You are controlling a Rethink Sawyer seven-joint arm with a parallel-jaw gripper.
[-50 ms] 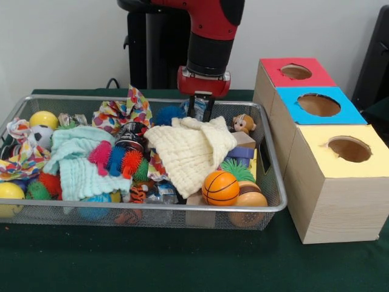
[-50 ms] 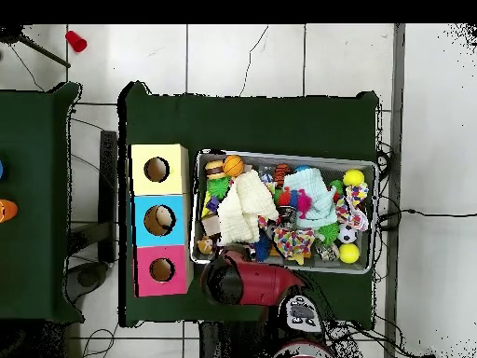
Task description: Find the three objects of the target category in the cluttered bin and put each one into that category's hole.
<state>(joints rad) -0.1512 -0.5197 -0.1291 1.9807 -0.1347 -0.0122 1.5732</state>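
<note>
Gripper (image 1: 201, 108) hanging over far bin (image 1: 267, 143) rim, behind cream cloth (image 1: 189, 149); fingers partly open, hold indiscernible. Advisable: lifting cloth aside, exposing buried items.

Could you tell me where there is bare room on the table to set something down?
The widest free patch is the green cloth along the camera-side edge, in front of the wire bin and the yellow box. The bin itself is crowded: cloths, balls and toys cover its floor, and the gripper hangs over its far side.
</note>
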